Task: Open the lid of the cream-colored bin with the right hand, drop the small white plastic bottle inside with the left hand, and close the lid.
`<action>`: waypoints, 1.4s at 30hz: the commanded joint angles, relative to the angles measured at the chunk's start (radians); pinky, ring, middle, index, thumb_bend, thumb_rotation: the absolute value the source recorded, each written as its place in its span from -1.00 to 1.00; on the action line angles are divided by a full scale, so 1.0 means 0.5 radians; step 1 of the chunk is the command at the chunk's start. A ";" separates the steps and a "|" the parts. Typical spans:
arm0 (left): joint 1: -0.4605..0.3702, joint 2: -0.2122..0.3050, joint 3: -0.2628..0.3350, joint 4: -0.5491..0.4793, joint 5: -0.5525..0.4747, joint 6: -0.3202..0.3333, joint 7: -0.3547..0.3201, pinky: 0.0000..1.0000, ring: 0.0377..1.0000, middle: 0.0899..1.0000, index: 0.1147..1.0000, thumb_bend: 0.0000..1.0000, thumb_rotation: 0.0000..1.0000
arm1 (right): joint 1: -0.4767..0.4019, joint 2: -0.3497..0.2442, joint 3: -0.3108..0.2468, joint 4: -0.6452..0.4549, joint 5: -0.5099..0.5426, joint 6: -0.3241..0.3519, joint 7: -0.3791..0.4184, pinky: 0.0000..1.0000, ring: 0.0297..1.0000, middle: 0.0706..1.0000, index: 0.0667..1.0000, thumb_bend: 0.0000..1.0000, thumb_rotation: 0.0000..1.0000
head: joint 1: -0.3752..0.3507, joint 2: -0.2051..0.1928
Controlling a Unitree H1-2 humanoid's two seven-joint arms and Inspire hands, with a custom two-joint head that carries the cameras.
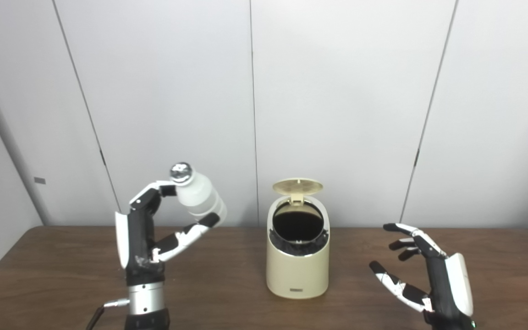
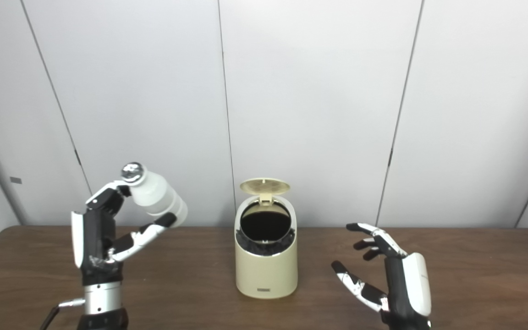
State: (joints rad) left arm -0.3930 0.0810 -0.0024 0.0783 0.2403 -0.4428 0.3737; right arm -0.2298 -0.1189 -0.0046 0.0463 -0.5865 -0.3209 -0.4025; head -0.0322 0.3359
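Observation:
The cream-colored bin (image 1: 297, 270) stands at the middle of the brown table (image 1: 62, 270). Its round lid (image 1: 297, 185) is flipped up at the back, and the dark opening (image 1: 297, 224) shows. My left hand (image 1: 154, 233) is shut on the small white plastic bottle (image 1: 198, 195) with a silver cap (image 1: 181, 173). It holds the bottle tilted, raised above the table, to the left of the bin and about level with the lid. My right hand (image 1: 422, 270) is open and empty, to the right of the bin and apart from it.
Grey wall panels (image 1: 337, 91) stand right behind the table's far edge. A thin cable (image 1: 96, 316) runs from my left wrist at the bottom left.

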 commanded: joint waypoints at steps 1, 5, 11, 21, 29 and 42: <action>-0.120 0.017 -0.052 0.013 0.034 -0.054 0.040 0.51 0.32 -0.11 -0.20 0.05 -1.00 | -0.067 -0.010 0.000 -0.023 0.014 -0.087 -0.040 -0.21 0.05 0.41 0.33 -0.38 -0.69 | -0.014 -0.018; -0.181 0.008 -0.166 0.111 0.039 -0.054 0.082 0.62 0.35 -0.05 -0.25 0.04 -1.00 | -0.066 -0.007 0.002 -0.010 0.019 -0.087 -0.047 -0.23 0.03 0.42 0.33 -0.37 -0.71 | -0.022 -0.024; -0.263 0.018 -0.300 0.214 0.090 -0.054 0.180 0.80 0.46 -0.11 -0.18 0.04 -1.00 | -0.069 0.006 0.004 -0.007 0.007 -0.077 -0.064 -0.25 0.01 0.43 0.34 -0.37 -0.72 | -0.037 -0.032; -0.406 0.095 -0.475 0.456 0.231 -0.054 0.420 1.00 0.52 -0.19 -0.10 0.04 -1.00 | -0.111 0.005 0.009 0.094 0.028 -0.122 -0.116 -0.36 -0.13 0.45 0.36 -0.37 -0.71 | -0.054 -0.071; -0.495 0.099 -0.554 0.655 0.318 -0.054 0.621 1.00 0.50 -0.17 -0.12 0.05 -1.00 | -0.127 0.006 0.009 0.129 0.038 -0.191 -0.156 -0.55 -0.35 0.43 0.34 -0.36 -0.74 | -0.077 -0.084; -0.571 0.094 -0.681 0.834 0.217 -0.054 0.696 1.00 0.56 -0.17 -0.12 0.05 -1.00 | -0.123 -0.015 0.000 0.163 0.047 -0.226 -0.168 -0.29 -0.04 0.45 0.34 -0.34 -0.63 | -0.089 -0.077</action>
State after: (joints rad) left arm -0.6164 0.1263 -0.3416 0.5015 0.3490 -0.4459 0.7034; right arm -0.2583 -0.1196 -0.0024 0.1467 -0.5665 -0.3942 -0.4703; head -0.0767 0.2976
